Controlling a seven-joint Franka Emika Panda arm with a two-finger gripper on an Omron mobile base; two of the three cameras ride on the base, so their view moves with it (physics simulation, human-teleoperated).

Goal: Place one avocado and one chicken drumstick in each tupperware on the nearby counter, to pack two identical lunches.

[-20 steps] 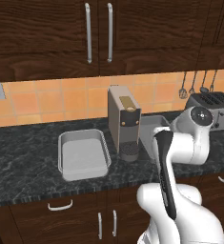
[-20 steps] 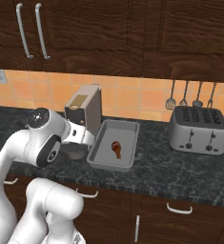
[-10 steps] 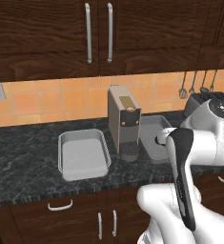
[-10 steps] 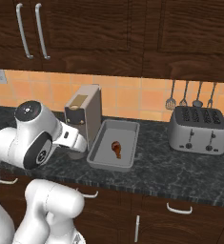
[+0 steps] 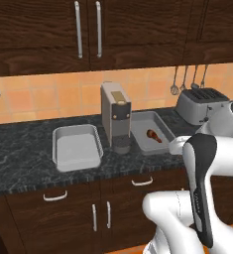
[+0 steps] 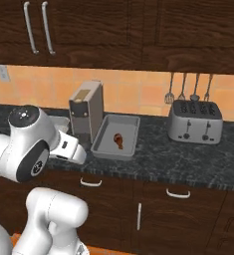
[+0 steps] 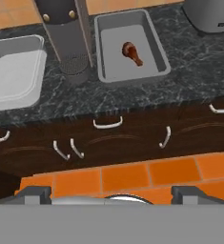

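Observation:
Two light-grey tupperware trays sit on the dark speckled counter (image 5: 24,158), one on each side of a tall appliance. The left tupperware (image 5: 76,147) (image 7: 15,71) is empty. In the right tupperware (image 5: 160,141) (image 6: 128,127) (image 7: 149,45) lies one brown chicken drumstick (image 5: 153,135) (image 6: 117,139) (image 7: 132,52). The avocado is out of view. My gripper (image 7: 112,193) is open with nothing between its fingertips (image 7: 35,193). It hangs back from the counter's front edge, above the orange floor, and faces the drawers and both trays.
A tall grey boxy appliance (image 5: 116,116) (image 7: 66,28) stands between the trays. A silver toaster (image 5: 202,105) (image 6: 195,121) sits at the right, with utensils hanging on the wall behind it. Dark drawers with curved silver handles (image 7: 107,125) run below the counter.
My arm has swung back and to the right, away from the counter, uncovering the right tray in the left base view. The drumstick has stayed in place and the gripper has stayed open.

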